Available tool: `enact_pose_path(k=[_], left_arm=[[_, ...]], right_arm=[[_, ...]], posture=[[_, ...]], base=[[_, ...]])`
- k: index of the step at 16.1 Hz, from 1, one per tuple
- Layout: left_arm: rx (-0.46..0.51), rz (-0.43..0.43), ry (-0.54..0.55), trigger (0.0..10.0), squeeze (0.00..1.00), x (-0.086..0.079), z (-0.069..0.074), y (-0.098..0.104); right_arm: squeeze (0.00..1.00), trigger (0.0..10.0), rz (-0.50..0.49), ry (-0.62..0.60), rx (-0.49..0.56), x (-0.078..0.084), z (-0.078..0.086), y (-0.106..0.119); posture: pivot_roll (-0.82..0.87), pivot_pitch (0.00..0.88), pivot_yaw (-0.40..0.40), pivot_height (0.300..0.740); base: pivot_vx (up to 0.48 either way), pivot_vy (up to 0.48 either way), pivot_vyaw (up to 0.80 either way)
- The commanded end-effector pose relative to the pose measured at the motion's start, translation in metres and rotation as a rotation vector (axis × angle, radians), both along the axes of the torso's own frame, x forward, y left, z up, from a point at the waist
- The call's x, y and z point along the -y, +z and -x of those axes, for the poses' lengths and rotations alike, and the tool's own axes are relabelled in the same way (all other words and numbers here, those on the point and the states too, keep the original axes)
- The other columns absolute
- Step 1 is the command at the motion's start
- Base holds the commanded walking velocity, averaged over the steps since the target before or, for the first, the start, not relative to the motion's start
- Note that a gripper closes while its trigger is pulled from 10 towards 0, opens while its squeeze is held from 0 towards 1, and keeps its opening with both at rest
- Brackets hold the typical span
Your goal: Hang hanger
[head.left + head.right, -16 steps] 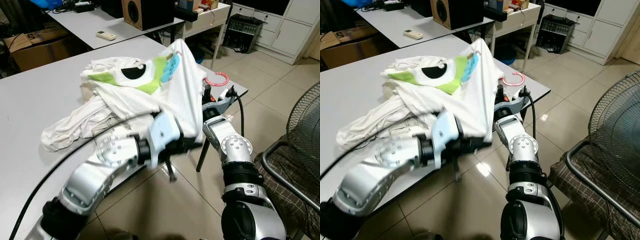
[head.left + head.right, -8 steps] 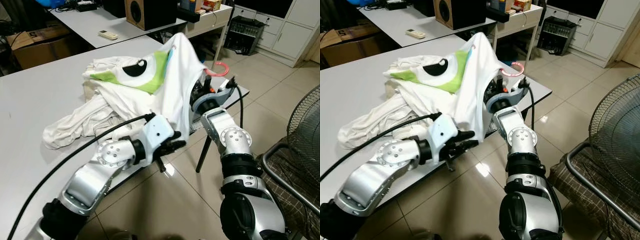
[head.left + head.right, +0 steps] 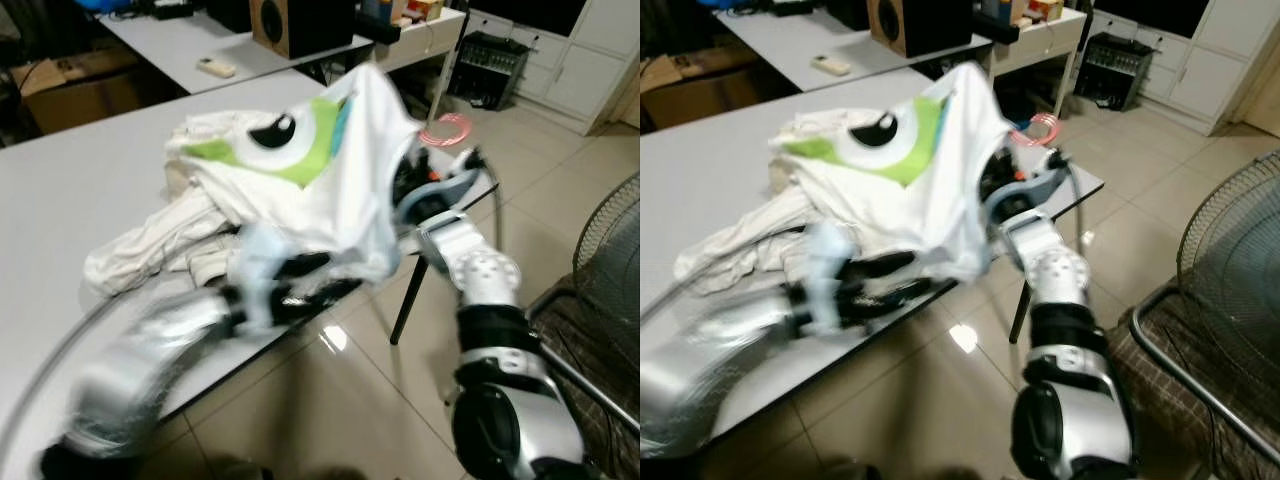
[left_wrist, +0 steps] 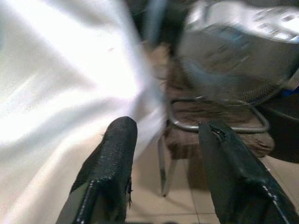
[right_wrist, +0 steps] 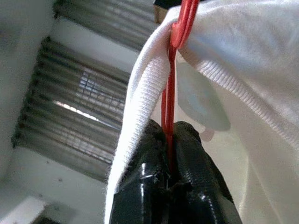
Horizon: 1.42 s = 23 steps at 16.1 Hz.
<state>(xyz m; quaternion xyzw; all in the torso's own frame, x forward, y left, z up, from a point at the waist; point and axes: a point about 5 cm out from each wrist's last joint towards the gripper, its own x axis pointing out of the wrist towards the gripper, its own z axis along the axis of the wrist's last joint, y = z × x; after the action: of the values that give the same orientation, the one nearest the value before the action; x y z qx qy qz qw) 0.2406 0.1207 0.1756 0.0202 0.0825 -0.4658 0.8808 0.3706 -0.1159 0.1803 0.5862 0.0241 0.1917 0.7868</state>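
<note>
The hanger (image 5: 172, 84) sat inside the shirt (image 3: 340, 170), its red hook (image 3: 447, 129) poking out over the table (image 3: 80, 190) corner, the right gripper (image 5: 170, 161) clamped on its wire. In half a second the left gripper (image 4: 163, 140), fingers apart, had swept blurred under the hem (image 3: 350, 265). Dressing looked nearly done; hanging remained.

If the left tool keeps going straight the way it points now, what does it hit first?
Probably the hanging white shirt, beside the left tool; between its open fingers the line runs on toward the chair. Depth is unclear.
</note>
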Motion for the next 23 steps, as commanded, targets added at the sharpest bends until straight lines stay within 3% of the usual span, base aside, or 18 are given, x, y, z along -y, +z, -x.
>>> enact_pose_path(k=[1,2,3,4,6,8,9,10,11,13,15,19,23], left_arm=[[-0.015,0.013,-0.009,10.0,1.00,-0.006,0.004,0.002],[-0.066,0.036,0.018,10.0,1.00,-0.030,0.013,0.004],[-0.070,0.040,0.040,10.0,1.00,-0.035,0.013,0.004],[-0.037,0.051,0.296,10.0,1.00,-0.064,-0.004,0.004],[-0.021,0.055,0.432,10.0,1.00,-0.076,-0.015,0.002],[-0.016,0.050,0.461,10.0,0.93,-0.074,-0.018,-0.001],[-0.021,0.055,0.461,10.0,0.82,-0.068,-0.018,-0.003],[-0.023,0.043,0.465,10.0,0.59,-0.062,-0.016,-0.006],[-0.016,0.033,0.487,10.0,0.48,-0.059,-0.014,-0.008],[0.001,0.018,0.515,10.0,0.39,-0.052,-0.008,-0.010],[0.000,0.013,0.497,10.0,0.35,-0.046,-0.003,-0.011],[-0.022,0.044,0.451,10.0,0.00,-0.034,-0.005,-0.018],[-0.041,0.055,0.468,10.0,0.00,-0.032,-0.006,-0.023]], right_arm=[[0.00,10.0,-0.001,0.017,0.040,-0.001,0.002,0.007],[0.00,10.0,0.015,0.061,0.079,0.006,0.011,0.010],[0.00,10.0,0.021,0.075,0.089,0.007,0.013,0.011],[0.00,10.0,0.028,0.151,0.151,0.010,0.029,0.016],[0.00,10.0,0.012,0.198,0.186,0.012,0.043,0.020],[0.00,10.0,0.039,0.248,0.231,0.011,0.058,0.022],[0.00,10.0,0.083,0.291,0.267,0.009,0.069,0.025],[0.00,10.0,0.120,0.323,0.269,0.008,0.079,0.026],[0.00,10.0,0.162,0.324,0.234,0.010,0.084,0.024],[0.00,10.0,0.283,0.314,0.159,0.020,0.097,0.017],[0.00,10.0,0.316,0.326,0.152,0.026,0.108,0.015],[0.00,10.0,0.322,0.275,0.111,0.033,0.120,0.005],[0.00,10.0,0.292,0.243,0.110,0.034,0.126,0.005]], posture=[[0.04,0.000,-0.015,0.740],[0.04,0.000,-0.018,0.740],[0.05,0.000,-0.021,0.740],[0.05,0.000,-0.025,0.740],[0.05,0.000,-0.024,0.740],[0.04,0.000,-0.015,0.740],[0.03,0.000,-0.005,0.740],[0.02,0.000,0.001,0.740],[0.02,0.000,0.001,0.740],[0.03,0.000,-0.002,0.740],[0.02,0.000,0.004,0.740],[0.00,0.000,0.042,0.740],[0.00,0.000,0.037,0.740]], base=[[0.000,0.000,0.80],[0.000,0.000,0.80],[0.000,0.000,0.80],[0.000,0.000,0.79],[0.000,0.000,0.78],[0.000,0.000,0.77],[0.000,0.000,0.78],[0.000,0.000,0.77],[0.000,0.000,0.77],[0.000,0.000,0.77],[0.000,0.000,0.77],[0.000,0.000,0.77],[0.000,0.000,0.77]])
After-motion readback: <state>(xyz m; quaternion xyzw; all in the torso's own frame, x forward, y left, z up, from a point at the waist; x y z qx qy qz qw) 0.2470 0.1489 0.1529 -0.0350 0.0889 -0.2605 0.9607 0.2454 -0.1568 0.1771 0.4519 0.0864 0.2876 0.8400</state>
